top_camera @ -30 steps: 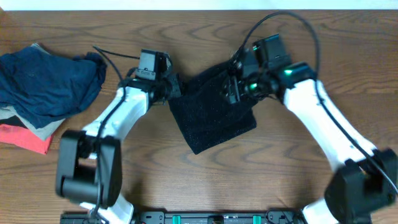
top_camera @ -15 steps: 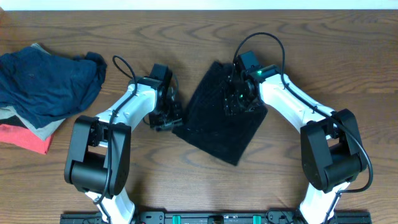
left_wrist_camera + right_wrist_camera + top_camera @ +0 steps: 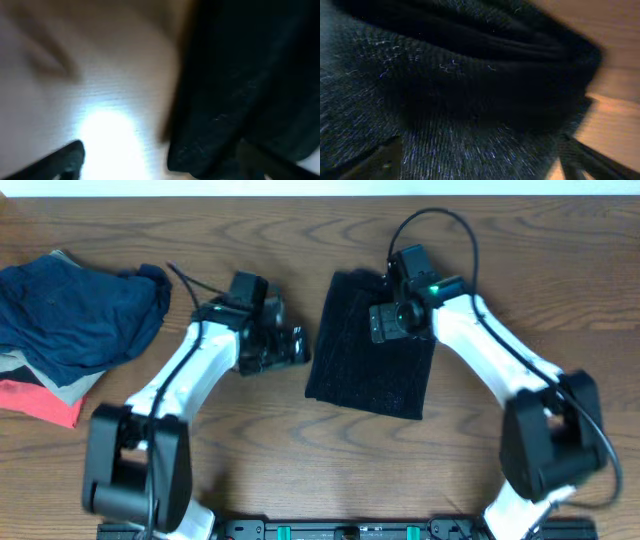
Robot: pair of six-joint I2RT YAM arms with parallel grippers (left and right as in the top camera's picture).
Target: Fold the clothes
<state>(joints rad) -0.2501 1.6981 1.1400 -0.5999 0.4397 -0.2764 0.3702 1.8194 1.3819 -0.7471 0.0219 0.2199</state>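
Note:
A black knitted cloth lies folded flat as an upright rectangle in the middle of the wooden table. My left gripper is open just beside the cloth's left edge. The blurred left wrist view shows the gripper over bare wood with the cloth to its right. My right gripper is open low over the cloth's upper part. In the right wrist view its fingers are spread wide over the ribbed fabric. I cannot tell whether they touch it.
A pile of clothes sits at the table's left edge: a dark blue garment on top, a grey piece and a red one beneath. Bare wooden table lies in front of the cloth.
The black cloth has turned from a slanted diamond to an upright rectangle and shifted right. My left gripper has come off its corner. My right gripper has moved down.

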